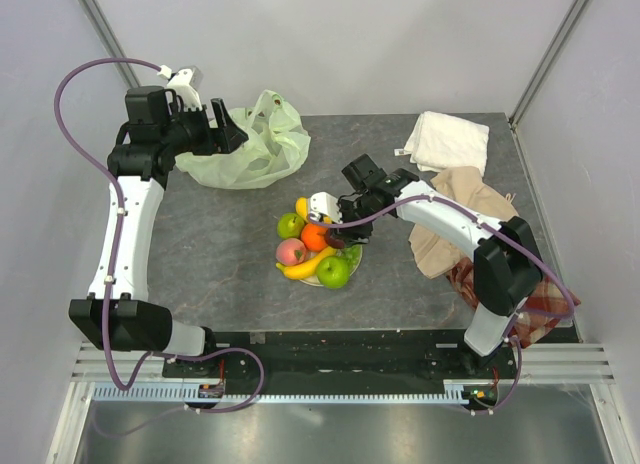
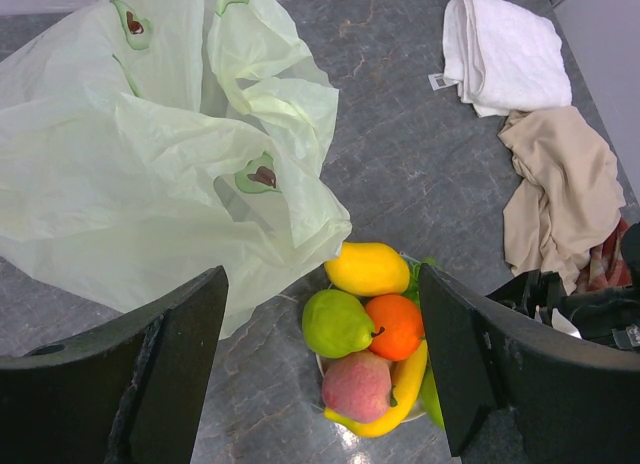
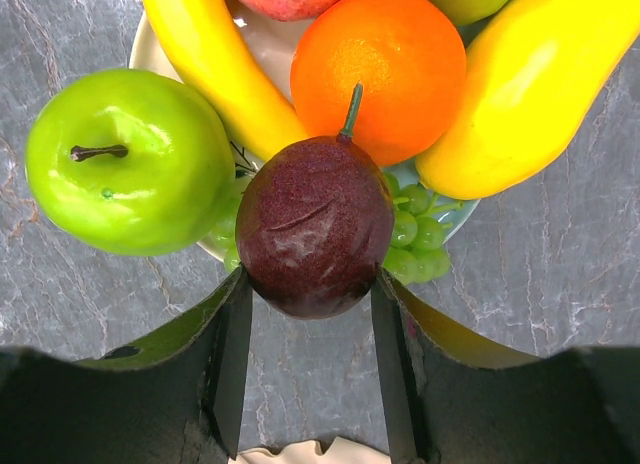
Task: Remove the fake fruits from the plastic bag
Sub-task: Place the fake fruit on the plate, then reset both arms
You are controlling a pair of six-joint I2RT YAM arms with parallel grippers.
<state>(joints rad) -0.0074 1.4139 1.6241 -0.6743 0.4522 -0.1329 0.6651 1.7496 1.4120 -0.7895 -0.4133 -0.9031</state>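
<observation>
Purple fruit [image 3: 315,219] tight in right claw [image 3: 312,289] at plate [image 3: 268,46] edge (left claw [image 2: 322,324] wide apart, aloft beside bag [image 2: 150,174])

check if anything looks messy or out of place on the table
Nothing is spilled or broken. The fruits are heaped on a small plate, and one green apple hangs past its rim. The beige cloth lies crumpled under the right arm, unlike the folded white towel.
</observation>
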